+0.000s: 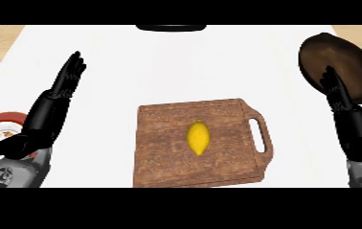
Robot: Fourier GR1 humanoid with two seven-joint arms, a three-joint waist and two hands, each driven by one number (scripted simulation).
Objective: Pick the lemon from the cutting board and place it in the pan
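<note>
A yellow lemon (198, 137) lies near the middle of a brown wooden cutting board (163, 146), which has a handle slot on its right side. A dark brown pan (329, 55) sits at the far right of the white counter. My right hand (338, 91) stands at the right edge, fingers straight and pointing up, overlapping the pan's lower rim and well to the right of the board. At the left, my left hand (62, 91) rests open with fingers up, apart from the board. Neither hand holds anything.
A dark object (171, 28) shows at the counter's far edge, top centre. A red and white round thing (10, 122) peeks out at the left edge behind my left forearm. White counter surface lies between the board and the pan.
</note>
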